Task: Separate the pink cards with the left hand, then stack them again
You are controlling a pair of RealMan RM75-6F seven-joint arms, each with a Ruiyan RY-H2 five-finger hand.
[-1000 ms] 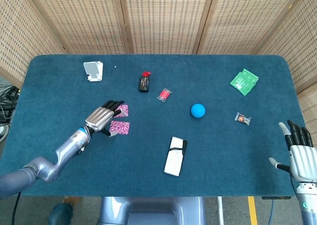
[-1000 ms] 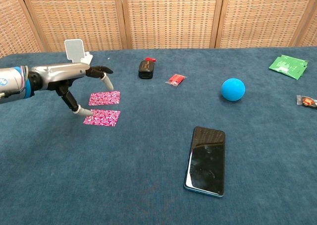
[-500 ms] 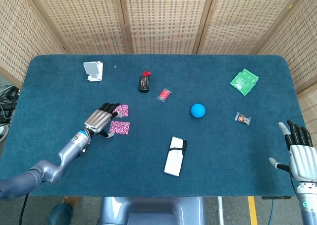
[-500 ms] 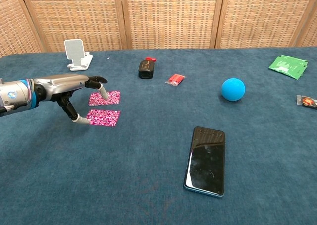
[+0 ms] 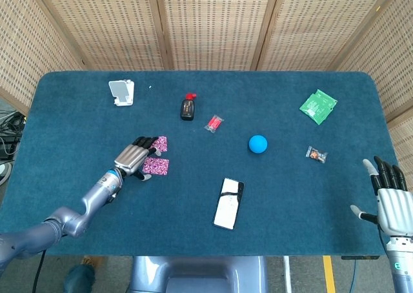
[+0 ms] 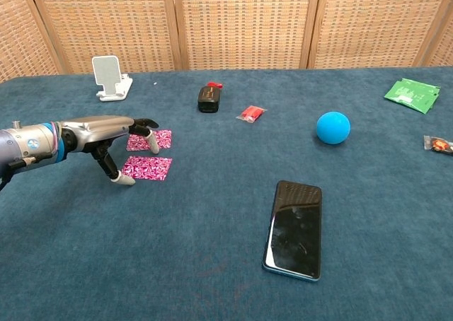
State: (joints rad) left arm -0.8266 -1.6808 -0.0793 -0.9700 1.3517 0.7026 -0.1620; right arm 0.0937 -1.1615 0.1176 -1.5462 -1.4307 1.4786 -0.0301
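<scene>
Two pink patterned cards lie flat and apart on the blue table. The far card (image 5: 161,142) (image 6: 160,138) sits just behind the near card (image 5: 157,166) (image 6: 148,167). My left hand (image 5: 131,156) (image 6: 106,134) hovers low over their left ends with fingers apart and bent down. One fingertip (image 6: 152,148) touches the far card's front edge. The thumb tip (image 6: 126,181) is on the cloth beside the near card's left corner. It holds nothing. My right hand (image 5: 390,200) stands open at the table's near right corner, seen only in the head view.
A white phone stand (image 5: 121,91) (image 6: 110,77) is at the back left. A black bottle with a red cap (image 5: 188,107), a red packet (image 5: 214,123), a blue ball (image 5: 258,144), a phone (image 5: 229,204), a green packet (image 5: 319,106) and a small wrapper (image 5: 316,154) lie to the right.
My left hand has sunk lower and drawn back a little toward me, its fingertips coming down at the cards. Both cards and the right hand stay put.
</scene>
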